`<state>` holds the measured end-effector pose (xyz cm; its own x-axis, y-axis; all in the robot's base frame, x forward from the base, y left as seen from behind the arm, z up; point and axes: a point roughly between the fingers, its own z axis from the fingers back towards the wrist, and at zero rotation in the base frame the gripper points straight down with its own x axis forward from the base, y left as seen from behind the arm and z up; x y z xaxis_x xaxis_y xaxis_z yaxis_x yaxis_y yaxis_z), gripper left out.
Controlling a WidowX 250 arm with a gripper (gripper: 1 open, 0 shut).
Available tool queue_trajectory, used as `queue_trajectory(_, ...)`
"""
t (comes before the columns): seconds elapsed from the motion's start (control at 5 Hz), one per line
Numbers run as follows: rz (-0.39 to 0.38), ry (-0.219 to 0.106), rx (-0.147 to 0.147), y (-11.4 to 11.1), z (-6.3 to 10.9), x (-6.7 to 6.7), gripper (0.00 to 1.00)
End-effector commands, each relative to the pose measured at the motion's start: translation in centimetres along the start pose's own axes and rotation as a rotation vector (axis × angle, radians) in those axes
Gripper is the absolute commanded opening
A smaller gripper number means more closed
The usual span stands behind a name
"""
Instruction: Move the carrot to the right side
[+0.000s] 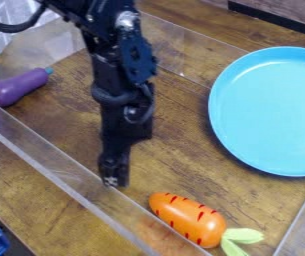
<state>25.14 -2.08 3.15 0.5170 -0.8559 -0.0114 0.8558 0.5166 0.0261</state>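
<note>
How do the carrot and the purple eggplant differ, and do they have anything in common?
The carrot is orange with short dark stripes, while the eggplant is plain purple. The carrot ends in pale green leaves; the eggplant shows no such leafy top. The carrot's leaves point toward the picture's lower right, whereas the eggplant's thin end points toward the upper right. Both look like glossy toy vegetables, and both lie on their sides.

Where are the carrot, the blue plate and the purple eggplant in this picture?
Carrot (186, 216): camera view, on its orange body.
Blue plate (272, 112): camera view, on its flat middle.
Purple eggplant (17, 88): camera view, on its purple body.
</note>
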Motion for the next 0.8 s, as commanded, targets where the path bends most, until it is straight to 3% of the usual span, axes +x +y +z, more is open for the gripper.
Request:
queue_trajectory(0.0, -0.113, -0.032, 0.033, 0.6, 0.0, 1.4, 1.0)
queue_trajectory(0.2, -0.185, -0.041, 0.033, 0.2, -0.6, 1.5, 1.0)
queue_trajectory(0.6, -0.171, -0.038, 0.032, -0.5, -0.7, 0.9, 1.0)
